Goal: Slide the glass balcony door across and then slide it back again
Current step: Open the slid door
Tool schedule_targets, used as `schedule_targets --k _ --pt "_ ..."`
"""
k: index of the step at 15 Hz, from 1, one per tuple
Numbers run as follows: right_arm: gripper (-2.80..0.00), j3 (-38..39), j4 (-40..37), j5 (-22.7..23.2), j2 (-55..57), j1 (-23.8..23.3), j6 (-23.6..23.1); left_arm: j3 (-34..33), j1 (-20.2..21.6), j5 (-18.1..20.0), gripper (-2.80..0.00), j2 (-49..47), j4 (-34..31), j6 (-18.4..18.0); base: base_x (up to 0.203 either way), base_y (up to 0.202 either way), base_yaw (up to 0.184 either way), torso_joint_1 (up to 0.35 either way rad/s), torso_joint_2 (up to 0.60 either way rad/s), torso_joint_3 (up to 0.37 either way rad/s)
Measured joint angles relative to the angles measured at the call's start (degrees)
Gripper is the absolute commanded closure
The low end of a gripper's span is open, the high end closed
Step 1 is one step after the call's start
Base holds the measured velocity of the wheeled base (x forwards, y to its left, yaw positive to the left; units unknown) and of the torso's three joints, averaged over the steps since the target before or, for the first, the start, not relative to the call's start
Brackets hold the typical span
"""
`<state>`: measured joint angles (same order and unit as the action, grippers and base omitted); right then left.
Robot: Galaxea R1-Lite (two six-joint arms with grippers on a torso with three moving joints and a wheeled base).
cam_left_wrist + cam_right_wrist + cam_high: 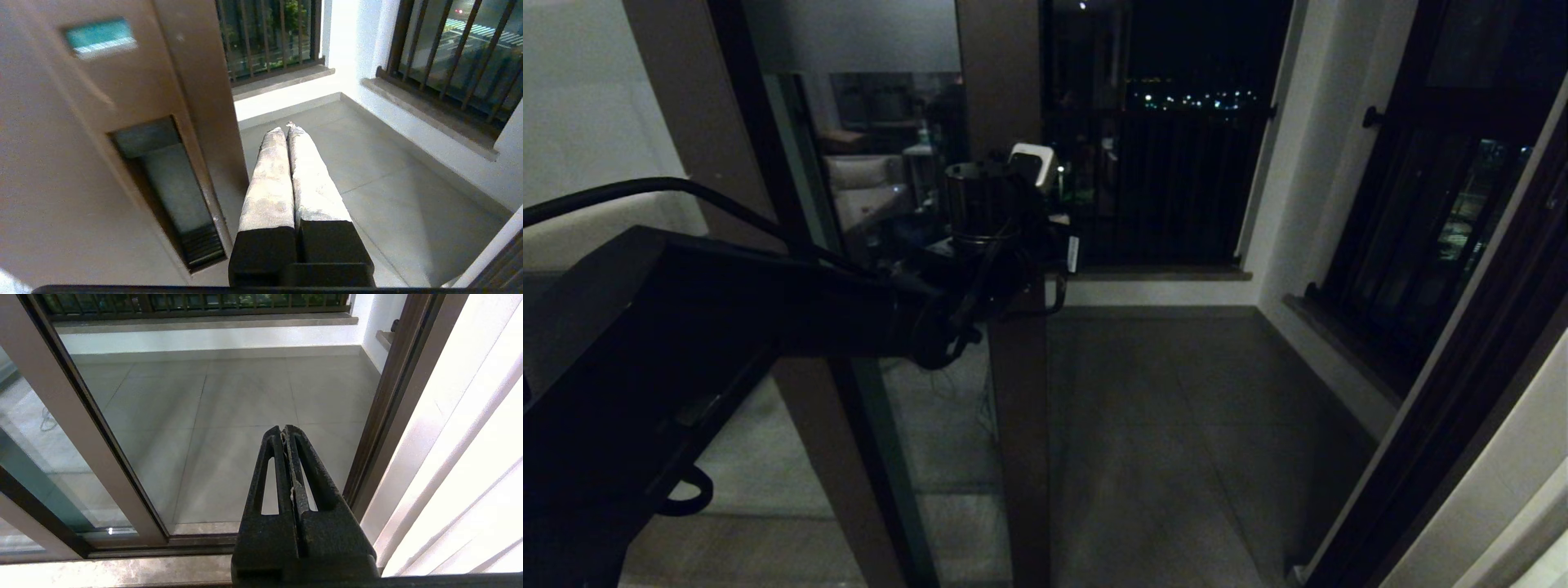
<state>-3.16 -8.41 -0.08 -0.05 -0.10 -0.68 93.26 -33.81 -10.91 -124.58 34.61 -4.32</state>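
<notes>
The glass balcony door [1021,408] stands slid to the left, its brown stile upright in the middle of the head view, with the doorway open to its right. My left arm [849,310] reaches from the lower left up to that stile. In the left wrist view the left gripper [287,128] is shut with nothing in it. Its pale fingers [269,183] lie close along the stile's edge [204,102], on the doorway side, just past the recessed handle [171,192]. I cannot tell whether they touch it. The right gripper [284,430] is shut and empty, hanging low over the sill.
Beyond the doorway lies the tiled balcony floor [1176,425], with a black-barred window [1176,180] straight ahead and another [1421,245] on the right wall. The dark door jamb [1462,392] runs down the right. The bottom track [163,543] crosses below the right gripper.
</notes>
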Motion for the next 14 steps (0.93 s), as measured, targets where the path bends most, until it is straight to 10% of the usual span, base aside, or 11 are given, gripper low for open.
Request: schedule_targets --k 14 --pt "0.0 0.0 0.01 -0.01 0.0 0.0 0.0 -3.43 2.58 0.23 0.0 2.17 0.06 0.24 0.0 0.0 0.0 0.0 0.0 0.0"
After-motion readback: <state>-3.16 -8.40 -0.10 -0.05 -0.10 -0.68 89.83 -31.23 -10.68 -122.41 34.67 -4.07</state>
